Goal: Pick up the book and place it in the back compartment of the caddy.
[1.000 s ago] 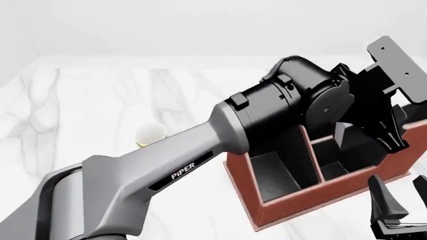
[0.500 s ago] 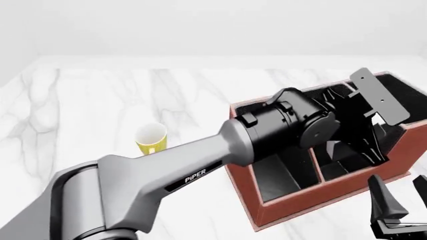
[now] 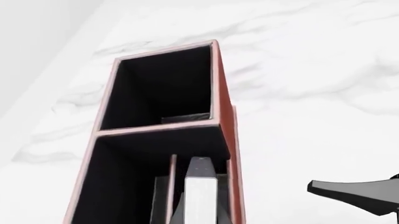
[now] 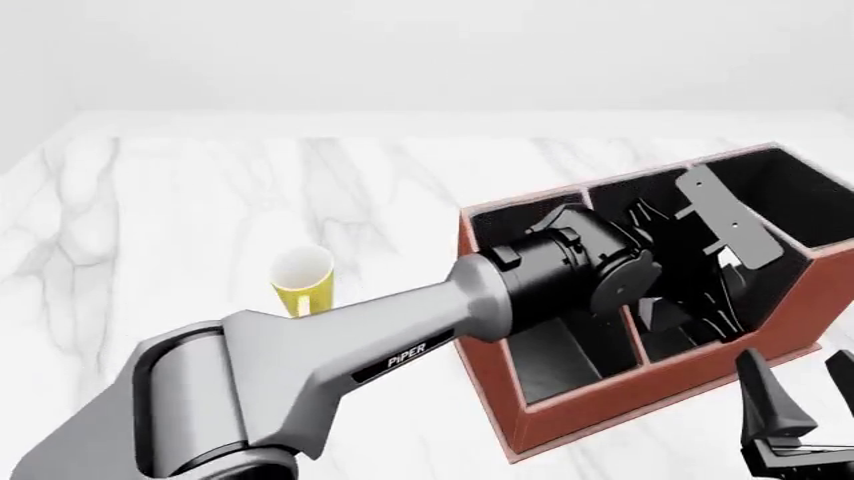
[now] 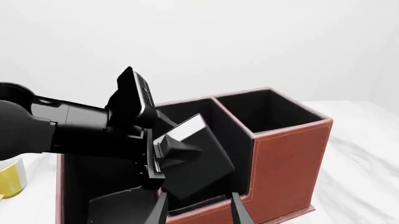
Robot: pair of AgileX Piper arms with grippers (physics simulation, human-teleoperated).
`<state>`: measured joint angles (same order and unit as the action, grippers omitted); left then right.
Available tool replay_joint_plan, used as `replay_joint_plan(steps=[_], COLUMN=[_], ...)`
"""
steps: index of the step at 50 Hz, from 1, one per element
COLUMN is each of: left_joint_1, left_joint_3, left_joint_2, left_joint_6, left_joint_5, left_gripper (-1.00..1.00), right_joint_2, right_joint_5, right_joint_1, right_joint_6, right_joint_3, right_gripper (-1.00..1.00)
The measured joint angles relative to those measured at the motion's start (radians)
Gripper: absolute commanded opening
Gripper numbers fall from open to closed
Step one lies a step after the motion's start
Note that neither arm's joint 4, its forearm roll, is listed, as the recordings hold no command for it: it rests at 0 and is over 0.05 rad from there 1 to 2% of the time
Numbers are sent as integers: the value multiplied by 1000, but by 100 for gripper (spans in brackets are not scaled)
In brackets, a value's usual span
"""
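Caddy (image 4: 627, 400) on the worktop (image 4: 200, 200) now has the left arm reaching down inside; a second ago the arm was higher. Its left gripper (image 5: 168, 151), jaws shut on the book (image 5: 196, 161), tilts it into a middle cell. The right wrist view shows this. The right gripper (image 4: 801, 425) waits nearby, open.

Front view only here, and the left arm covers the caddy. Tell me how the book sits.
Observer: In the right wrist view, the book is tilted, its lower end inside the caddy, pinched by the left fingers.
Operator: Say which cell it is in.
Observer: It is in the wide cell beside the square end cell, not in the square one.
Operator: Check the way into that square cell.
Observer: In the left wrist view, a divider stands between the book's white page edge and the square cell.
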<state>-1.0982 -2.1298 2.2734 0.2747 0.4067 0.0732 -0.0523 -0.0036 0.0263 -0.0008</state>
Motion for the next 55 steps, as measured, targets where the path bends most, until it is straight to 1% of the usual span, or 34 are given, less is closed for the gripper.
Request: replay_joint_plan(steps=[15, 43, 55], left_joint_1=[13, 26, 28], left_joint_3=[-1, -39, -49], left_joint_2=[31, 72, 87], left_joint_6=[-5, -9, -19], left_joint_5=[-16, -28, -33], left_gripper=[-100, -100, -100], right_joint_2=[9, -1, -30], right_joint_5=[-8, 3, 33], right_joint_1=[0, 1, 0], right_joint_6=[1, 3, 5], right_joint_3=[0, 0, 0], right_gripper=[100, 100, 100])
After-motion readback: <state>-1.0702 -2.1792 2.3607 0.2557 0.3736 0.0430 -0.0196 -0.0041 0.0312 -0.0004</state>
